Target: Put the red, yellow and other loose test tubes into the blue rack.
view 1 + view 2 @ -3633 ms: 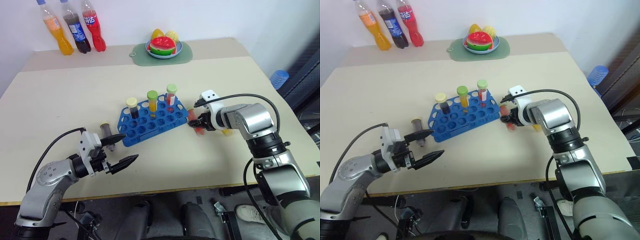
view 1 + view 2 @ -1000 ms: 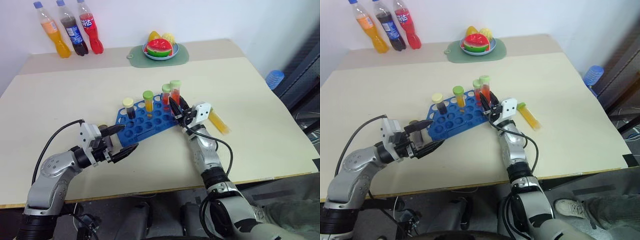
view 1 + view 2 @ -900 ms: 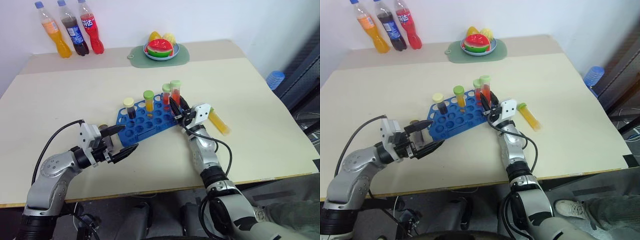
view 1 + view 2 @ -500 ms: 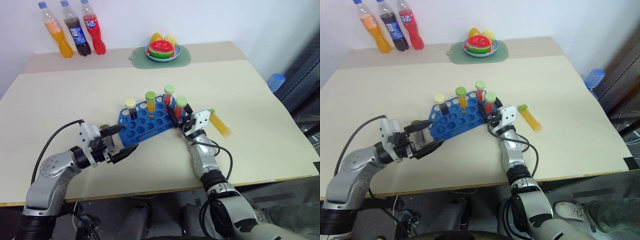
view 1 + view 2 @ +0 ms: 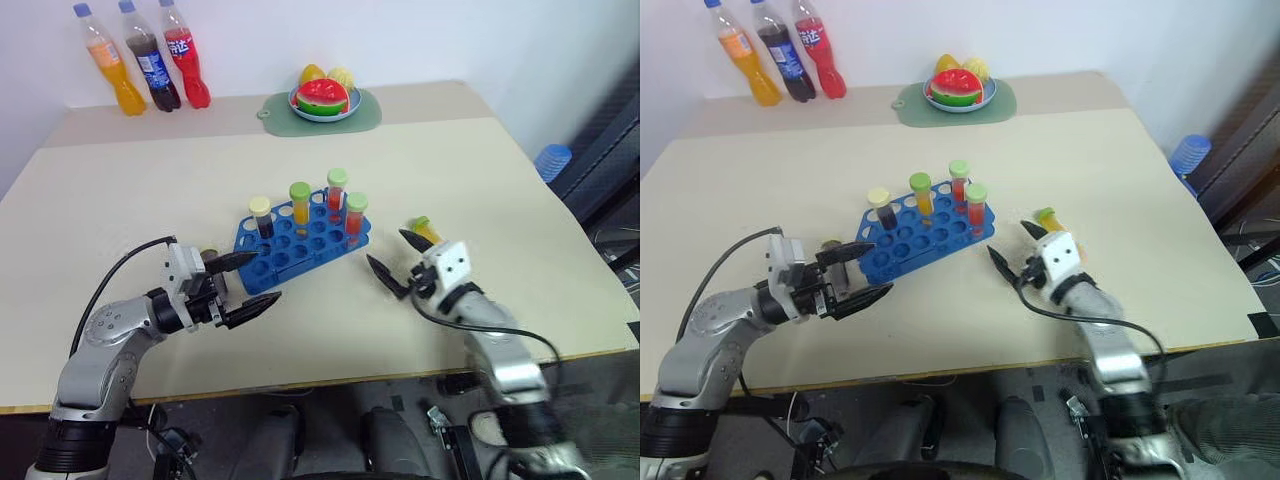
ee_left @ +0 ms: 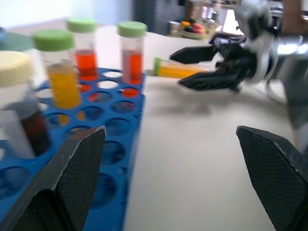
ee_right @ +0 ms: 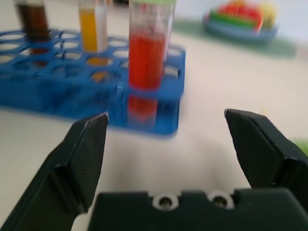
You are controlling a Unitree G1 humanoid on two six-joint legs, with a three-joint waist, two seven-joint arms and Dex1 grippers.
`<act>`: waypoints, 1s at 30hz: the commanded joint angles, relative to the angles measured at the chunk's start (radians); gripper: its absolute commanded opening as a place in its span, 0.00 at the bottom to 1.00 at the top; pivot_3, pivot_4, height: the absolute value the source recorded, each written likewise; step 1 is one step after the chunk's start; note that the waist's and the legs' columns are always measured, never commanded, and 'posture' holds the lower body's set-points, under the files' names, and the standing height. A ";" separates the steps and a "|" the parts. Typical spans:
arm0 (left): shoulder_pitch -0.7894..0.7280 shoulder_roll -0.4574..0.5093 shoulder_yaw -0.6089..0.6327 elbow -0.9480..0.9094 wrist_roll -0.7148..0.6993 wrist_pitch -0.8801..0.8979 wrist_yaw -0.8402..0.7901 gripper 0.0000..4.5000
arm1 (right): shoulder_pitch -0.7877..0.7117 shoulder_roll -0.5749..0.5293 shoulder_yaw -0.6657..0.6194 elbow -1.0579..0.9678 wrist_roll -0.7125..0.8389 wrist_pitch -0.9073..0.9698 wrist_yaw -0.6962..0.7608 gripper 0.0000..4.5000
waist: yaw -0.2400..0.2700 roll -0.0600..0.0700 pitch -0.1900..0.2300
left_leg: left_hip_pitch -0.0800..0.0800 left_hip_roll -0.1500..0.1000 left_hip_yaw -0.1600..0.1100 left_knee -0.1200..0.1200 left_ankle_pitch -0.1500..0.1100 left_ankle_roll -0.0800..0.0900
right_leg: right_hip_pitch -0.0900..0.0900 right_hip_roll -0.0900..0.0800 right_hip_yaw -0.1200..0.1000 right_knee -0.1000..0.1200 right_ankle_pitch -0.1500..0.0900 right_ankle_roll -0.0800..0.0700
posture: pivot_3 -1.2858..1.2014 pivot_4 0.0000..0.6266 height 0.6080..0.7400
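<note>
A blue test tube rack [image 5: 300,240] is seen on a beige table [image 5: 130,190], lying at an angle. Four capped tubes are held upright in its holes, long axes vertical, caps up: a dark tube with a cream cap [image 5: 261,215], a yellow tube with a green cap [image 5: 300,201], and two red tubes with green caps [image 5: 337,190] [image 5: 355,214]. The nearer red tube is seated in the rack's corner hole, directly ahead of the right gripper [image 5: 397,262], whose fingers are spread wide and empty, a short gap apart from the rack. It is judged that this tube has been delivered and the pincer is positioned clear of it.

A loose yellow tube with a green cap [image 5: 1049,220] is left lying flat on the table just beyond the right gripper. Its long axis is level, with the cap end pointed toward the rack; the rest is hidden behind the gripper. It is probably the next item to be collected.

The left gripper [image 5: 247,279] is held wide and empty, its fingertips hovering above the table by the rack's left end. A dark tube [image 5: 832,246] is partly seen lying just behind its upper finger; its direction cannot be told.
</note>
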 commanded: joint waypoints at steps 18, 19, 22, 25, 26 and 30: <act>0.015 -0.005 -0.020 -0.057 -0.005 -0.003 -0.007 1.00 | -0.833 -0.242 0.247 0.784 0.010 0.685 0.171 0.95 | -0.007 -0.001 0.002 | -0.003 0.001 0.003 0.000 -0.001 0.002 | -0.001 -0.001 -0.001 -0.004 0.000 0.000 | 0.52 0.24 1.00; 0.025 -0.003 -0.015 -0.067 -0.007 -0.001 -0.001 1.00 | -0.859 -0.233 0.267 0.831 -0.004 0.665 0.193 0.90 | -0.007 -0.001 0.002 | -0.003 0.001 0.003 0.000 -0.001 0.002 | -0.001 -0.001 -0.001 -0.004 0.000 0.000 | 0.52 0.24 1.00; 0.048 0.001 -0.006 -0.090 -0.014 0.004 0.014 1.00 | -0.907 -0.219 0.317 0.919 -0.052 0.611 0.248 0.66 | -0.005 -0.001 0.002 | -0.003 0.001 0.003 0.000 -0.001 0.002 | -0.002 0.000 -0.001 -0.004 0.000 0.000 | 0.52 0.24 1.00; 0.063 0.004 -0.003 -0.103 -0.017 0.007 0.024 1.00 | -0.924 -0.213 0.355 0.960 -0.097 0.574 0.287 0.30 | -0.002 0.000 0.002 | -0.003 0.001 0.003 0.000 -0.001 0.002 | -0.002 -0.001 -0.001 -0.004 0.000 0.000 | 0.52 0.24 1.00; 0.065 0.003 -0.004 -0.106 -0.017 0.008 0.027 1.00 | -0.922 -0.214 0.366 0.961 -0.111 0.561 0.300 0.19 | -0.001 0.000 0.002 | -0.003 0.001 0.003 0.000 -0.001 0.002 | -0.002 -0.001 -0.001 -0.003 0.000 0.000 | 0.52 0.24 1.00; 0.059 -0.001 -0.012 -0.102 -0.017 0.008 0.033 1.00 | -0.891 -0.252 0.396 0.895 -0.155 0.531 0.353 0.16 | -0.001 0.000 0.002 | -0.003 0.001 0.003 0.000 -0.001 0.002 | -0.002 -0.001 -0.001 -0.003 0.000 0.000 | 0.52 0.24 1.00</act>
